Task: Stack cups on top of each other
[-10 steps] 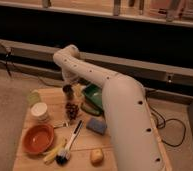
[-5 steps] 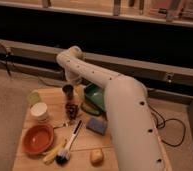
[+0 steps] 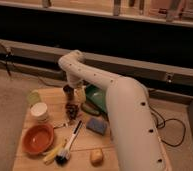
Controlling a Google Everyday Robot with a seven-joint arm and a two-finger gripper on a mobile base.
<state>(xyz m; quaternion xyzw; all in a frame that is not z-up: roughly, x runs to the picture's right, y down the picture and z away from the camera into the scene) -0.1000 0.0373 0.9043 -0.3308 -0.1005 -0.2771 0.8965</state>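
A white cup (image 3: 39, 111) stands upright on the left part of the wooden table (image 3: 85, 141). A pale green cup (image 3: 33, 96) stands just behind it, near the table's back left corner. The two cups stand apart, one behind the other. My gripper (image 3: 69, 92) hangs from the white arm (image 3: 115, 105) over the back middle of the table, to the right of both cups and clear of them. It is right above a dark lumpy object (image 3: 72, 109).
An orange bowl (image 3: 38, 138) sits at the front left. A brush (image 3: 70, 145) and a banana (image 3: 52, 154) lie next to it. A blue sponge (image 3: 96, 125), a yellow fruit (image 3: 96, 156) and a green dish (image 3: 97, 95) lie to the right, partly under the arm.
The arm's elbow has shifted slightly right and down. The gripper stays over the back middle of the table. The cups have not moved.
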